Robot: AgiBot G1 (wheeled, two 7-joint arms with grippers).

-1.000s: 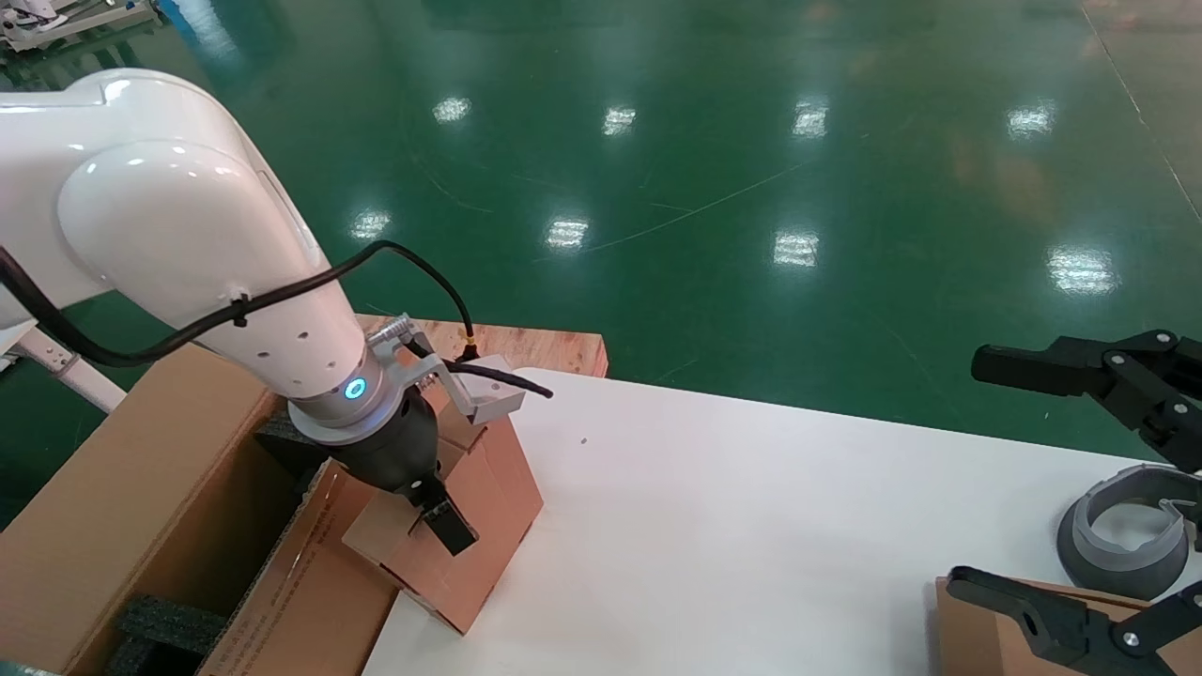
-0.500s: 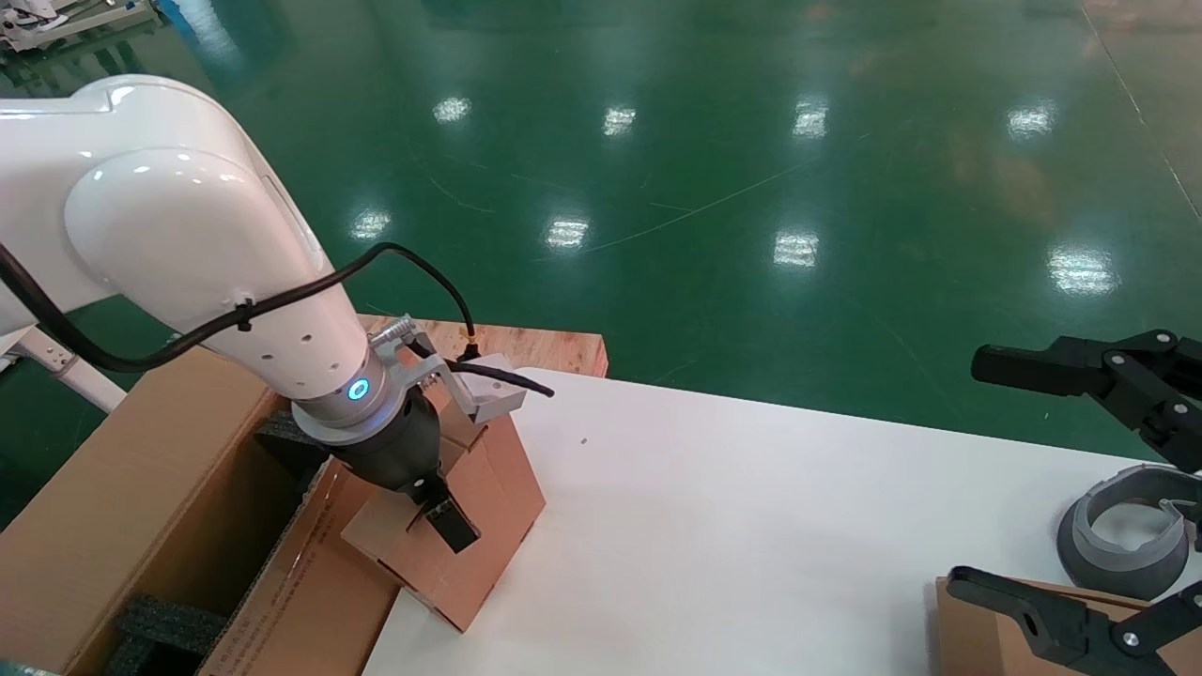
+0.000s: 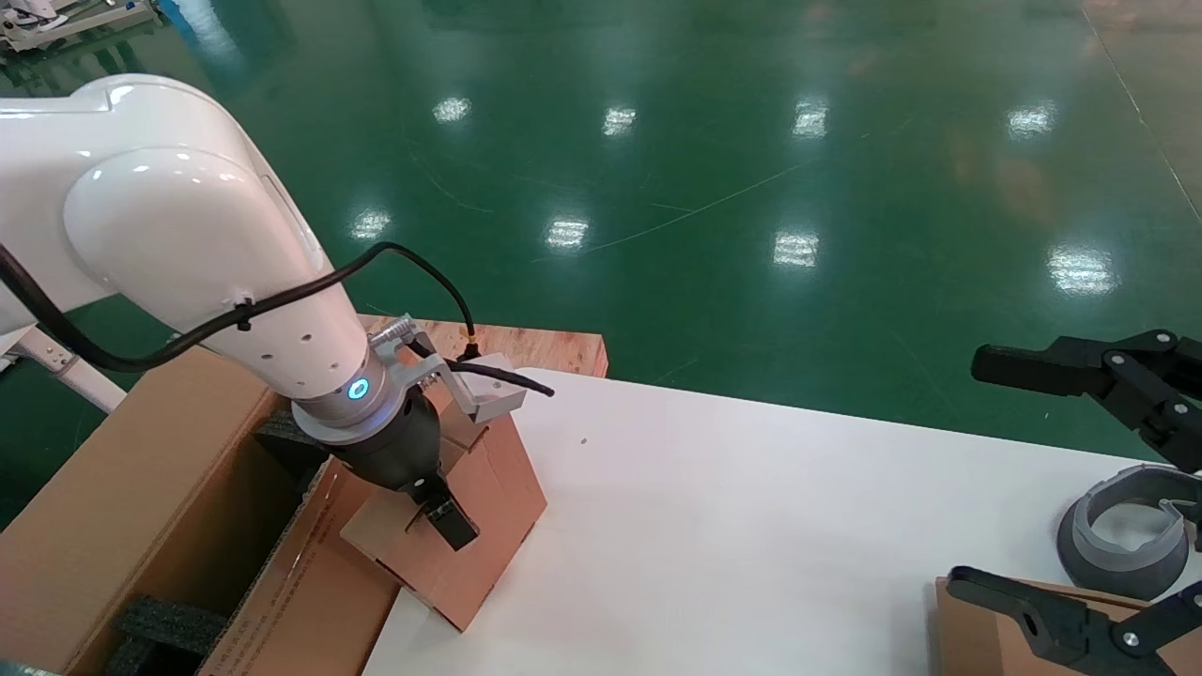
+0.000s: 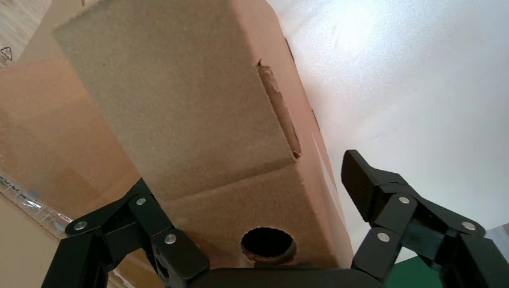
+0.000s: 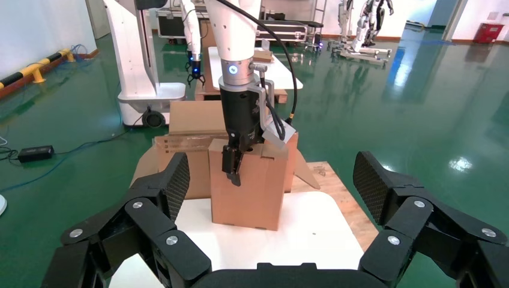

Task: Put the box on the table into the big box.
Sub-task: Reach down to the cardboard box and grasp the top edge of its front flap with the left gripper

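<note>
The small reddish-brown box (image 3: 488, 507) stands upright on the white table (image 3: 751, 526) at its left edge, against the big box (image 3: 141, 469). My left gripper (image 3: 413, 488) comes down over the box's top, open and straddling it. One finger (image 3: 453, 526) lies along the side face; the other is hidden. In the left wrist view the box (image 4: 192, 120) fills the gap, with one finger (image 4: 369, 180) a little off its side. The right wrist view shows the box (image 5: 252, 186) upright on the table (image 5: 300, 240). My right gripper (image 3: 981, 474) hangs open at the far right.
The big box has a flap with printed text (image 3: 300, 573) beside the table edge and black foam (image 3: 169, 624) inside. A wooden pallet (image 3: 526, 347) lies behind. A grey ring (image 3: 1122, 530) and a paler cardboard box (image 3: 977, 638) sit at the table's right end.
The left arm and gripper have shifted very slightly, and the small box has nudged a hair with them. The right arm has not moved.
</note>
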